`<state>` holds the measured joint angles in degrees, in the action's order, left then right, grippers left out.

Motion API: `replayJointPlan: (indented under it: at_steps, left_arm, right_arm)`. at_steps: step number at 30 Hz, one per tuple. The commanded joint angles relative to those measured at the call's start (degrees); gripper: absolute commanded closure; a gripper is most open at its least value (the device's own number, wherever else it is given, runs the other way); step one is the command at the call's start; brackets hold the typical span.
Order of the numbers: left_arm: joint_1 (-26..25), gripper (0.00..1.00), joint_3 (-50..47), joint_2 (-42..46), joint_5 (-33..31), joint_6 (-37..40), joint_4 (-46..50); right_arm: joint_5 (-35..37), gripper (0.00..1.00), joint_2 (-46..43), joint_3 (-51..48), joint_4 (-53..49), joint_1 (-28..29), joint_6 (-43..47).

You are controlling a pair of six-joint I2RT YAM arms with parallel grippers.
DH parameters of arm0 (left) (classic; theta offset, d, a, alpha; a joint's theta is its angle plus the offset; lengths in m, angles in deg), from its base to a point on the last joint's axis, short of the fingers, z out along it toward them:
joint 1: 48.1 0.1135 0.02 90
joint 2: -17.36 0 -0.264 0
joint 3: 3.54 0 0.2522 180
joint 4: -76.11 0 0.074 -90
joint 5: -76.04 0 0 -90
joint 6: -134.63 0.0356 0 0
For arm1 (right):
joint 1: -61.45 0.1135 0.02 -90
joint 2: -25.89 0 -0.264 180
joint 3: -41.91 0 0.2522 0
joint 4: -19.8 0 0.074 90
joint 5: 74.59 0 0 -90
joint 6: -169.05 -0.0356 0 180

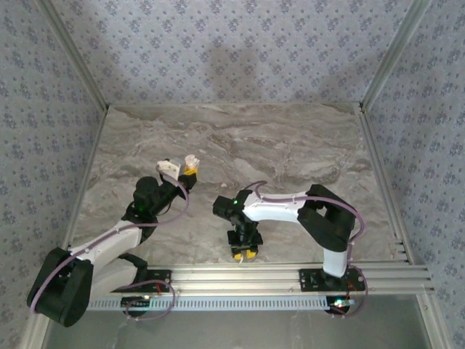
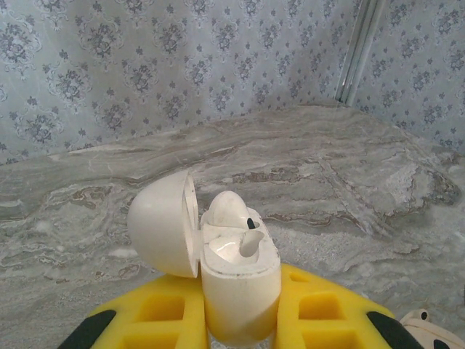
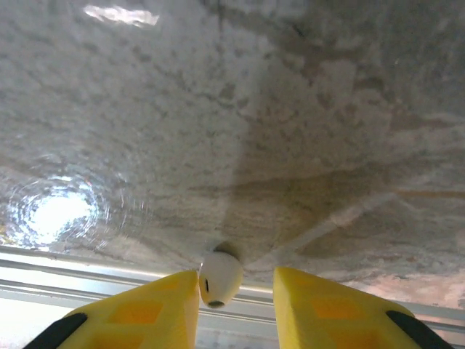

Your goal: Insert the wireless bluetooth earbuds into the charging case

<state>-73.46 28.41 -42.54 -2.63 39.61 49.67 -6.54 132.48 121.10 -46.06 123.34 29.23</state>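
1. Jaws of the left gripper (image 2: 240,323) clamped a glossy white oval plastic charging case (image 2: 240,287), its lid (image 2: 163,225) swung open.
2. One small white rounded earbud (image 2: 231,209) sat inside the case.
3. The right gripper (image 3: 237,285) stood partly spread over the grey marbled tabletop (image 3: 290,109). A second white earbud (image 3: 220,276) lay between its yellow fingers (image 3: 145,313), touching one and clear of the other.

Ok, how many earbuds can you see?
2. One earbud sits in the open charging case held by the left gripper; the other earbud is between the open fingers of the right gripper.
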Motion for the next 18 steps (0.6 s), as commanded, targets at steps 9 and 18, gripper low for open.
replayJointPlan:
  at_steps: [9, 18]
  left_arm:
    - [0.58, 0.86, 0.7, 0.48, 1.5, 0.88, 0.04]
    - [0.66, 0.86, 0.88, 0.48, 1.76, 0.75, 0.34]
  right_arm:
    - [-2.16, 0.69, 1.61, 1.06, 0.09, -1.29, 2.43]
    - [-3.7, 0.69, 2.4, 1.13, -0.67, -1.52, 3.4]
